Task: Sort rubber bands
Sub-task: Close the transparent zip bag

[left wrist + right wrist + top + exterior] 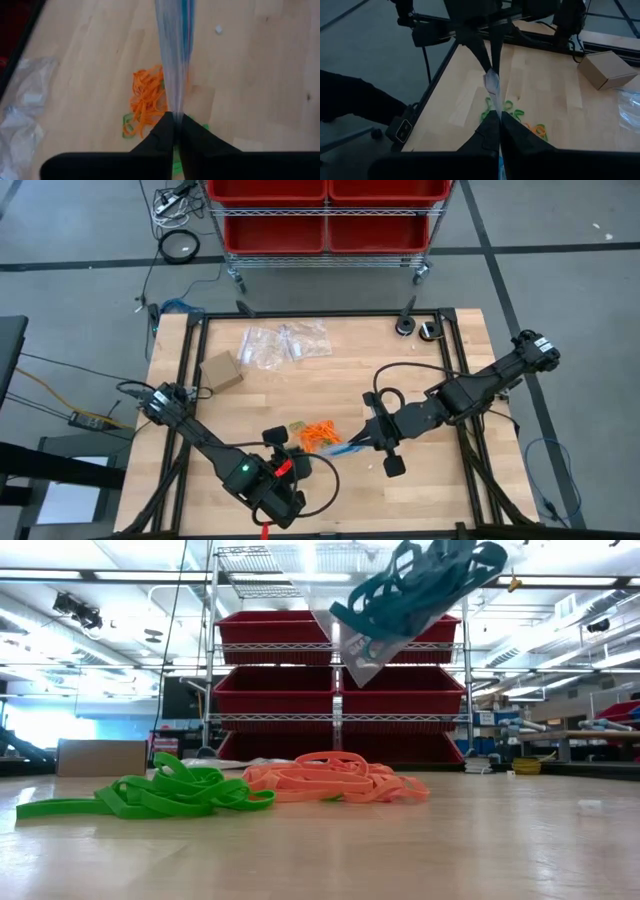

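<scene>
Green rubber bands [150, 795] lie nearest the low camera, a loose clump flat on the wooden desk [400, 850]. Just beside them, touching at the edge, an orange clump [335, 780]. No writing legible anywhere.

Clear plastic bag [372, 645] hangs in the air above the piles, blue bands [420, 580] bunched inside it. Bag is stretched between both arms. Left gripper [175, 120]: fingers pinched together on one end of the bag, film running straight away from the tips. Right gripper [495, 116]: fingers closed tight on the other end, a crumpled twist of film just beyond them.

High view: orange pile [320, 435] sits near the desk's front middle, between the two grippers. More clear bags [285, 342] lie toward the far side, well apart from the bands. Small cardboard box [222, 370] near them, toward the left edge. Open wood on the right half and far left. Red bins [325, 210] on a wire rack beyond the desk.
</scene>
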### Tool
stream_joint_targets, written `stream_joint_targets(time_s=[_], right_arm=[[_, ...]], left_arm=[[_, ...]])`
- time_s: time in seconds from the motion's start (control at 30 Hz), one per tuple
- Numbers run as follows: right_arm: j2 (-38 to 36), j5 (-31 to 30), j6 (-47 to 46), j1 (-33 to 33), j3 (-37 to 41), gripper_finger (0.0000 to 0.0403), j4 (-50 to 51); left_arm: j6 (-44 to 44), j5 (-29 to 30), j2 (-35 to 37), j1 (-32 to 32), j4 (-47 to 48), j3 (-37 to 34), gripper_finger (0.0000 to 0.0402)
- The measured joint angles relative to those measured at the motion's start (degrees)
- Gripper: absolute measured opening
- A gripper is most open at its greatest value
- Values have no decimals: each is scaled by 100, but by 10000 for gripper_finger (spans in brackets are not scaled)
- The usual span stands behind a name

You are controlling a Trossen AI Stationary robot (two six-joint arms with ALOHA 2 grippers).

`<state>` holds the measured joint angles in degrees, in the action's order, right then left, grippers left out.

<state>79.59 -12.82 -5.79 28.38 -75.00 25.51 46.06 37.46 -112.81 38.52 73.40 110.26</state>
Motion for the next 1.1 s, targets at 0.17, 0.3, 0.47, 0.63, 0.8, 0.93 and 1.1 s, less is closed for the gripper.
stream_joint_targets(time_s=[0.17, 0.3, 0.47, 0.63, 0.8, 0.93, 1.1], right_arm=[[-4, 2, -5, 2, 0, 0, -6], [-4, 0, -5, 2, 0, 0, -7], [-4, 0, -5, 1, 0, 0, -5], [-4, -1, -10, 2, 0, 0, 1], [-4, -200, -8, -27, 0, 0, 12], [-4, -201, -33, -149, 0, 0, 88], [-4, -342, -68, -258, 0, 0, 201]], left_arm=[[-76, 158, 0, 79, -15, -3, 59], [-104, 246, 0, 88, -19, -3, 39], [-199, 540, -7, 92, -24, -3, 6], [-227, 562, -7, 92, -22, -3, 3], [-68, 859, -7, 91, -15, -3, 5], [-50, 1105, -7, 87, 54, -3, 35], [46, 911, -4, 81, 246, -3, 78]])
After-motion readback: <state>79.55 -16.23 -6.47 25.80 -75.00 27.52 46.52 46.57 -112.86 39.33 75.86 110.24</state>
